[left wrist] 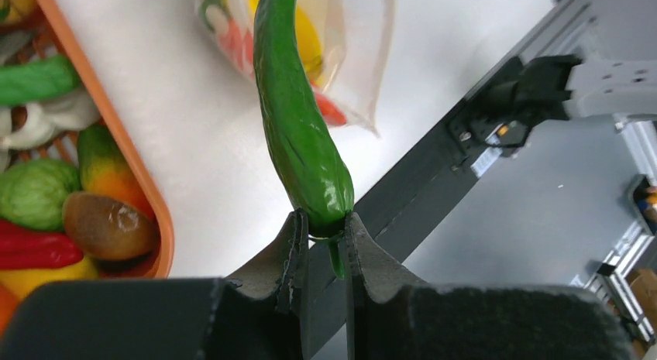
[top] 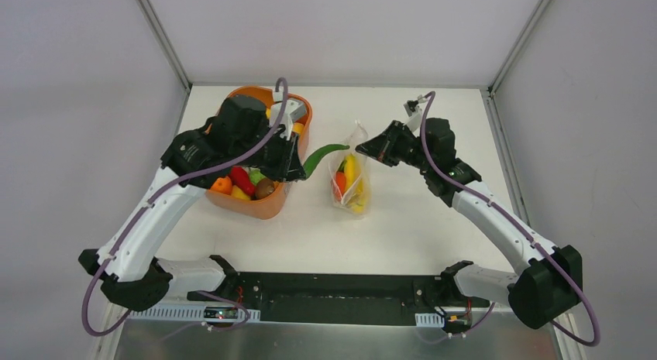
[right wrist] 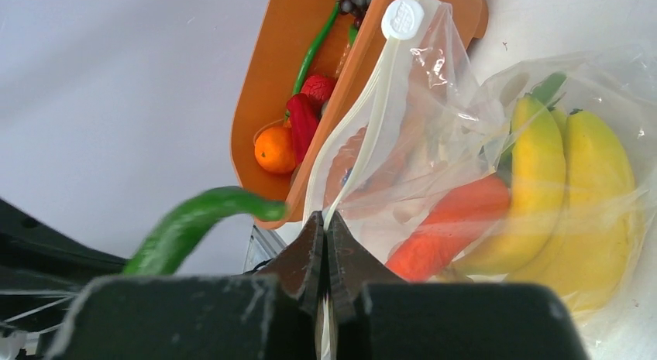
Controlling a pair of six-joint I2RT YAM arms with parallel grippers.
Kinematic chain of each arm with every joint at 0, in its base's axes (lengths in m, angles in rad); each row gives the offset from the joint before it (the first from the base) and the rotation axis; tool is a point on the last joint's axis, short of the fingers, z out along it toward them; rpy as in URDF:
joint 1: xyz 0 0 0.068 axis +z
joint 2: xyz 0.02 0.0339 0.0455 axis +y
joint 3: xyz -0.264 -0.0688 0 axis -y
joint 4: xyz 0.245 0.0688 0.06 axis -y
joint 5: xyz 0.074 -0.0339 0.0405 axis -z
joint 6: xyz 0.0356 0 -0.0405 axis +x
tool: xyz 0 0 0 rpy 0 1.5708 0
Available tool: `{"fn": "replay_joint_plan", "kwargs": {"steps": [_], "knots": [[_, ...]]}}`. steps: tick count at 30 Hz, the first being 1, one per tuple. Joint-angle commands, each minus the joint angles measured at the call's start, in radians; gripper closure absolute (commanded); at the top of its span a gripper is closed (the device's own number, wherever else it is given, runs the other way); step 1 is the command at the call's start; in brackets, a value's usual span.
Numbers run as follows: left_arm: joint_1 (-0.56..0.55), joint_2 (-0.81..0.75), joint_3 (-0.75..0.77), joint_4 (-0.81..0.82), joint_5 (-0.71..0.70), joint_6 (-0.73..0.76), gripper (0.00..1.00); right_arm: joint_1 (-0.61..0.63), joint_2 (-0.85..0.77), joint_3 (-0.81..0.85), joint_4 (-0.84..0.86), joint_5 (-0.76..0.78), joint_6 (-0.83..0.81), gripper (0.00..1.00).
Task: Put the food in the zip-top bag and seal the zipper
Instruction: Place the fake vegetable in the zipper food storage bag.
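Pinching pepper w/ L jaws; bag, R jaws

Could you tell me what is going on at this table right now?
The left gripper is shut on the stem end of a green pepper, held between the orange tub and the zip-top bag. The right gripper pinches the bag's mouth edge at the zipper. Bananas and an orange-red piece are already inside; more food lies in the tub.
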State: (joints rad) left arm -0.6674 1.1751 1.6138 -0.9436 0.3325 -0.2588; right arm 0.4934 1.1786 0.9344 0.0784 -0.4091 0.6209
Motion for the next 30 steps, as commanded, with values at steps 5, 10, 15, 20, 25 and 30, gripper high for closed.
{"fn": "replay_joint_plan", "kwargs": {"steps": [5, 10, 15, 20, 25, 30], "knots": [[-0.077, 0.141, 0.097, -0.215, -0.242, 0.031, 1.00, 0.012, -0.058, 0.007, 0.048, 0.028, 0.001, 1.00], [-0.088, 0.186, 0.124, -0.128, -0.214, 0.016, 1.00, 0.027, -0.056, 0.010, 0.046, 0.029, -0.008, 1.00], [-0.099, 0.238, 0.199, -0.091, -0.166, -0.014, 1.00, 0.047, -0.050, 0.009, 0.032, 0.050, -0.026, 1.00], [-0.122, 0.302, 0.250, -0.144, -0.141, 0.000, 1.00, 0.051, -0.051, 0.006, 0.041, 0.056, -0.022, 1.00], [-0.129, 0.392, 0.301, -0.261, -0.270, -0.037, 1.00, 0.052, -0.055, 0.009, 0.052, 0.057, -0.016, 1.00], [-0.129, 0.417, 0.312, -0.225, -0.286, -0.091, 1.00, 0.056, -0.058, 0.010, 0.064, 0.049, -0.015, 1.00]]}}
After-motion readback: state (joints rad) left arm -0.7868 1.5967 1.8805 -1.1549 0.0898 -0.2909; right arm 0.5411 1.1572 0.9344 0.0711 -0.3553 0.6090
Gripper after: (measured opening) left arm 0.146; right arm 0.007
